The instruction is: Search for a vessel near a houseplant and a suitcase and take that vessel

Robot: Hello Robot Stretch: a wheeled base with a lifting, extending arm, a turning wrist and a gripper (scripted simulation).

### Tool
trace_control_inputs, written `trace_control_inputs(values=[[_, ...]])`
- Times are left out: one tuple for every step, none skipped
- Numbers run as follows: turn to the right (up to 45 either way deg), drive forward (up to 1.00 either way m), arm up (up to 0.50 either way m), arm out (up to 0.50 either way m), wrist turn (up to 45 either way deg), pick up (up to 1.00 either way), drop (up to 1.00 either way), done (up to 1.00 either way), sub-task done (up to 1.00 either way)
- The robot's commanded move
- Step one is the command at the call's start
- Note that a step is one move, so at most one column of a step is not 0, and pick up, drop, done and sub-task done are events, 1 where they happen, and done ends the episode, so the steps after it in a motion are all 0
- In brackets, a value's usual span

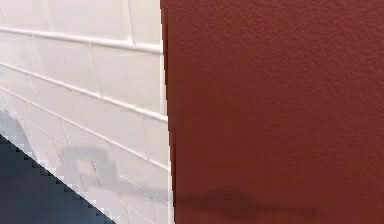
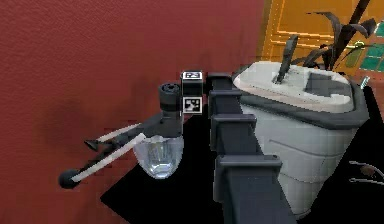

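Not between the fingers (image 2: 112, 136), the glass vessel (image 2: 160, 156) looks not yet taken; suitcase (image 2: 300, 110) and houseplant (image 2: 340, 35) stand nearby, so gripping and lifting the vessel seems left to do.

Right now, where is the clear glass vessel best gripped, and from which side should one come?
Probably the upper part, just below the rim, coming from above. The glass vessel is upright with a round, smooth belly that narrows downward, so a grip there could slip; the red wall lies behind it.
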Motion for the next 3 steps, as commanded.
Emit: trace_control_inputs(values=[[0.0,0.00,0.00,0.02,0.0,0.00,0.00,0.00,0.00],[0.0,0.00,0.00,0.00,45.0,0.00,0.00,0.00,0.00],[0.0,0.00,0.00,0.00,9.0,0.00,0.00,0.00,0.00]])
